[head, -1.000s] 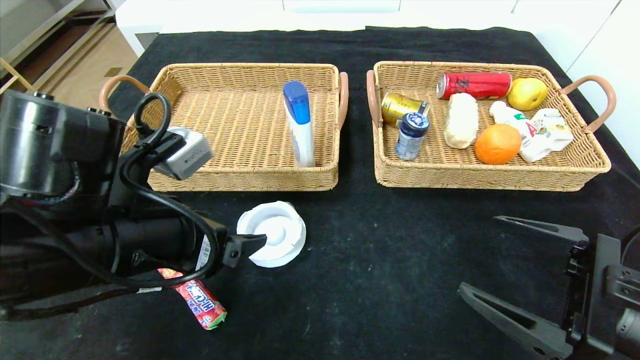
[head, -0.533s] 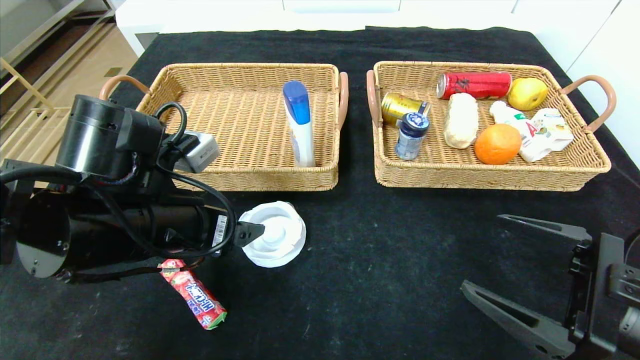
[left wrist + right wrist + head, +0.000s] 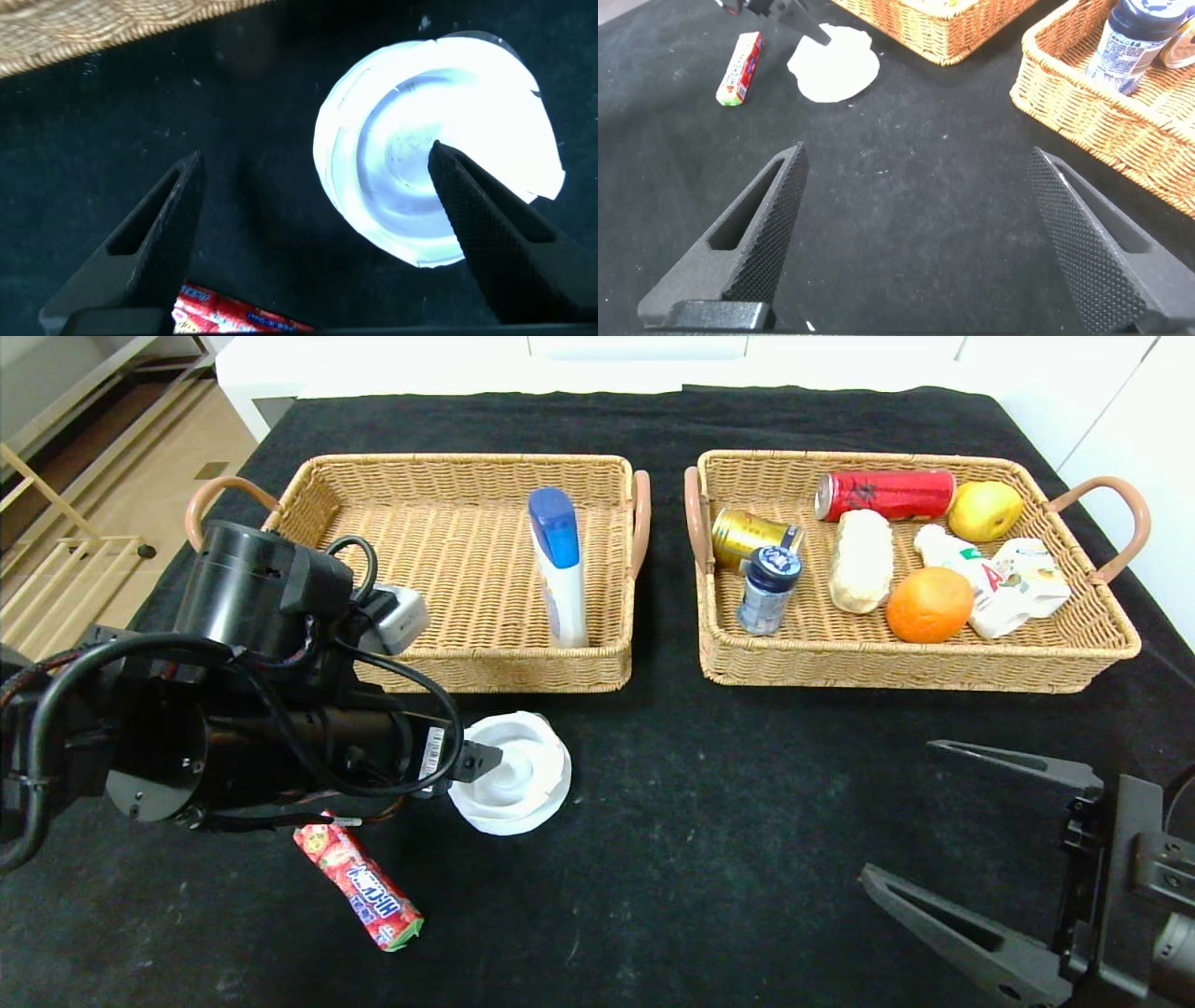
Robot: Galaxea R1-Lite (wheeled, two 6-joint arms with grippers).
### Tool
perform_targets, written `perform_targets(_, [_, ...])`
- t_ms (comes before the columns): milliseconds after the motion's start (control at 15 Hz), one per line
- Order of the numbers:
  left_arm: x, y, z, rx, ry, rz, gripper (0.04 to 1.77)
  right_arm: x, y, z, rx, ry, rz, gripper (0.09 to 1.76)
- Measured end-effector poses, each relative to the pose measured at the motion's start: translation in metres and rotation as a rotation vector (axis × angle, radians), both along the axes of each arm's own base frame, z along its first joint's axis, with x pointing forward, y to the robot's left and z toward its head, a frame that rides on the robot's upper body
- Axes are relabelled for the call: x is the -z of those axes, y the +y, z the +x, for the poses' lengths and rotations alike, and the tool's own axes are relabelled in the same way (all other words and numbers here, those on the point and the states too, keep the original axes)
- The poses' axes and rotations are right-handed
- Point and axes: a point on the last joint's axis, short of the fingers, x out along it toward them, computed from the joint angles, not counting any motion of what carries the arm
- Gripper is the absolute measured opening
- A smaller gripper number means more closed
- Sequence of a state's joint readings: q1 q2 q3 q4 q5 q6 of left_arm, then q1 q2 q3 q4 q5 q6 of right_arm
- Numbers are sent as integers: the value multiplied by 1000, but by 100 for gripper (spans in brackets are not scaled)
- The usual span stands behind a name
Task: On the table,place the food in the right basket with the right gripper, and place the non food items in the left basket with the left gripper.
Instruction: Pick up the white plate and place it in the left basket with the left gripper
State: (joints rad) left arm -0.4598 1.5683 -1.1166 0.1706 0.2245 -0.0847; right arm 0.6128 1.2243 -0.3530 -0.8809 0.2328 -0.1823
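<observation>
A white round dish (image 3: 518, 775) lies on the black cloth in front of the left basket (image 3: 485, 667). My left gripper (image 3: 448, 789) is open and low over it. In the left wrist view one fingertip (image 3: 447, 168) is over the dish's (image 3: 392, 140) middle and the other (image 3: 187, 173) is over bare cloth beside it. A red candy stick (image 3: 362, 885) lies just to the near side of that gripper and shows in the left wrist view (image 3: 234, 319). My right gripper (image 3: 898, 812) is open and empty near the table's front right, also seen in its wrist view (image 3: 915, 159).
The left basket holds a blue-capped white bottle (image 3: 558, 565). The right basket (image 3: 896, 670) holds a red can (image 3: 887, 493), a gold can (image 3: 750, 534), a small jar (image 3: 767, 590), bread (image 3: 861, 574), an orange (image 3: 929, 605), a yellow fruit (image 3: 985, 511) and a white packet (image 3: 1013, 583).
My left arm has swung toward the baskets and its fingertip has crept a little farther over the white dish. The right arm has not moved.
</observation>
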Motion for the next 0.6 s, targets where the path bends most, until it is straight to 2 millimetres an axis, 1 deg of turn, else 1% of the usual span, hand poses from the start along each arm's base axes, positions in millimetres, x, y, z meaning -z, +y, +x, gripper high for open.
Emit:
perform_targets(267, [6, -1, 3, 0, 21, 9, 172, 0, 0, 0, 0, 0, 0, 171])
perform_targets(533, [8, -2, 3, 2, 28, 11, 172, 0, 0, 0, 0, 0, -2, 171])
perform_targets(600, [9, -2, 3, 2, 29, 12, 159, 0, 0, 0, -1, -1, -1, 171])
